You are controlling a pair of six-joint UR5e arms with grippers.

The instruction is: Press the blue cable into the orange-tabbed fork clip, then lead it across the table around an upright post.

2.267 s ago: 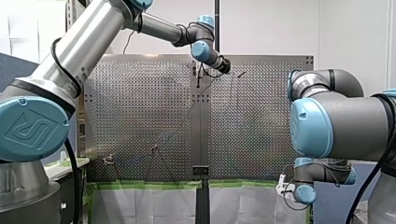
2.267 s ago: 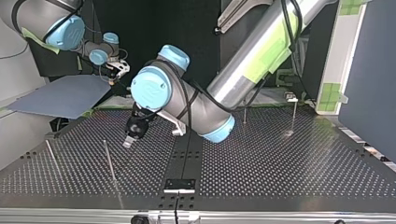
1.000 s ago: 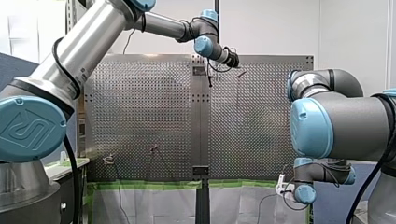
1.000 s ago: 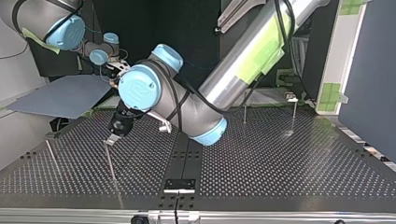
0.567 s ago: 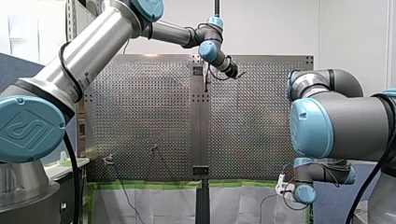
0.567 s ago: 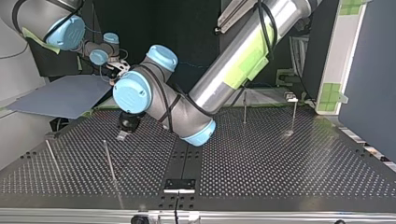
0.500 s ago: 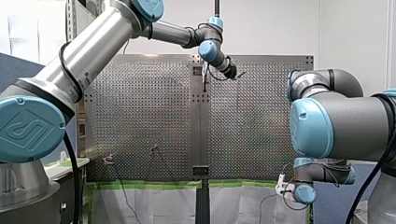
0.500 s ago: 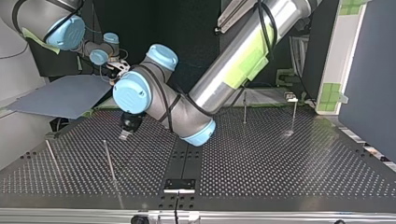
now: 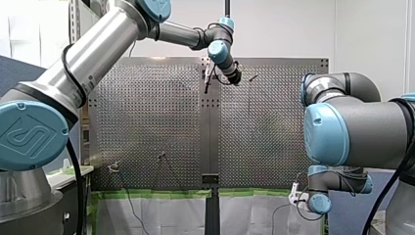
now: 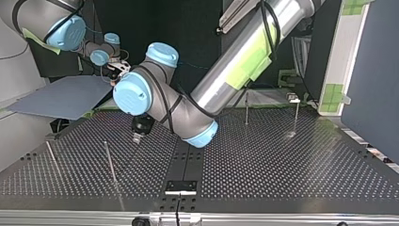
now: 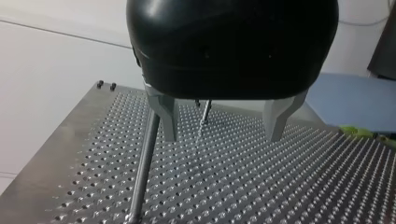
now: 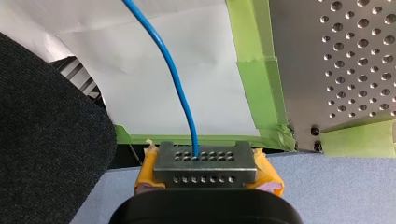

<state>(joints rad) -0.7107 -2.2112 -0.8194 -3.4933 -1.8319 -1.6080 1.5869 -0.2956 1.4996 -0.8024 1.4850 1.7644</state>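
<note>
Since a second ago my left tool (image 10: 137, 138) has swung away from the upright post at the top view's left, back toward the middle of the counter.

Nearest, off the counter's taped edge, my right tool (image 12: 205, 173) clamps its yellow pads (image 12: 145, 170) on a grey perforated block (image 12: 205, 158). The blue cable (image 12: 168, 70) runs out of that block over white sheeting (image 12: 210, 79), beside the green tape (image 12: 254, 70), and in this view it is not lying on the counter.

Farther out, my left tool hangs above the perforated plate. Its metal fingers (image 11: 167, 116) are spread wide with nothing between them. The upright post stands just beside one finger, outside the gap, and a second post (image 11: 204, 111) rises beyond.

The orange-tabbed fork clip is too small to pick out. By my reading the clip step is not finished, and the empty tool is only placing itself. Next it would need to come to the cable, close on it, and carry it with enough slack to clear the posts.
</note>
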